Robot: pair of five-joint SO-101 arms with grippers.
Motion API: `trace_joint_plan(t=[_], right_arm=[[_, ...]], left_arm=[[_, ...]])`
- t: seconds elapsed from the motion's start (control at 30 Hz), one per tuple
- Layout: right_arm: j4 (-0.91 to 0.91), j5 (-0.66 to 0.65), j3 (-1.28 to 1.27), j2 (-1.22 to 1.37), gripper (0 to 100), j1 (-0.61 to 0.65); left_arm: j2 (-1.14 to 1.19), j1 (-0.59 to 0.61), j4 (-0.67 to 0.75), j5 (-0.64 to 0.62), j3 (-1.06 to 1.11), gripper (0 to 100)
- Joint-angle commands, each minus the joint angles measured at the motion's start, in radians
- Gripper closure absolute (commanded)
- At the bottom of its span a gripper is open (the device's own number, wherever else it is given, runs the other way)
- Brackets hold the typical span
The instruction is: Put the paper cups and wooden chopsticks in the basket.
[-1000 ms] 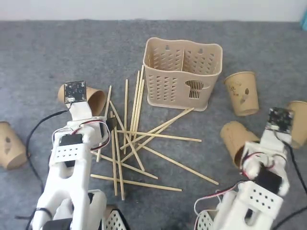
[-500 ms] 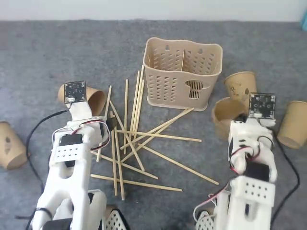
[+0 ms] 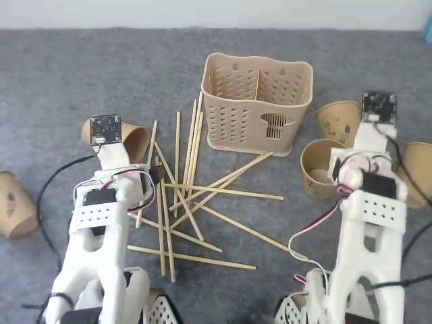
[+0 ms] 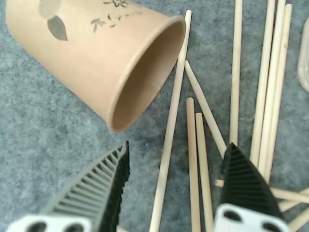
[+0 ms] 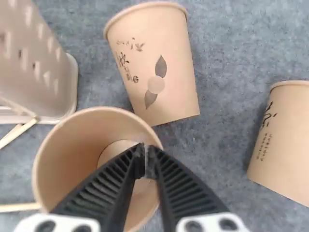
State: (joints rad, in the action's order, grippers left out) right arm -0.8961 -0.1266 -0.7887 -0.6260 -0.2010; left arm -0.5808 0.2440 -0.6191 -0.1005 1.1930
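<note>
Our right gripper (image 5: 145,148) is just starting to open over a paper cup (image 5: 67,145), mouth-up just beside the basket (image 3: 236,120), so we judge it best to grip the cup's wall, lift straight, clear the basket's rim, and let go only over a compartment.

The desk (image 3: 67,67) has a grey, felt-like surface all around the right gripper (image 5: 144,153); far beyond it runs a pale wall (image 3: 202,13).
</note>
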Motion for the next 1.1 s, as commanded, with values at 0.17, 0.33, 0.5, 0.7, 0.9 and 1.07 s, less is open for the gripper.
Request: trace_joint_plan(t=[0.17,0.33,0.5,0.7,0.9,1.07], right_arm=[[-0.213,0.034,0.282,0.015,81.1,-0.041],[-0.209,0.032,0.216,0.016,83.3,-0.031],[-0.203,0.034,0.146,0.016,83.4,-0.013],[-0.203,0.034,0.084,0.016,83.4,-0.021],[-0.174,0.075,0.061,0.045,83.7,0.005],[-0.133,0.106,0.087,0.191,88.1,0.001]], left_arm=[[0.003,-0.003,0.029,0.012,-0.039,71],[0.003,-0.003,0.029,0.012,-0.039,71],[0.003,-0.003,0.029,0.012,-0.039,71],[0.003,-0.003,0.026,0.014,-0.039,71],[0.003,-0.003,0.026,0.014,-0.039,71],[0.003,-0.003,0.025,0.014,-0.039,71]])
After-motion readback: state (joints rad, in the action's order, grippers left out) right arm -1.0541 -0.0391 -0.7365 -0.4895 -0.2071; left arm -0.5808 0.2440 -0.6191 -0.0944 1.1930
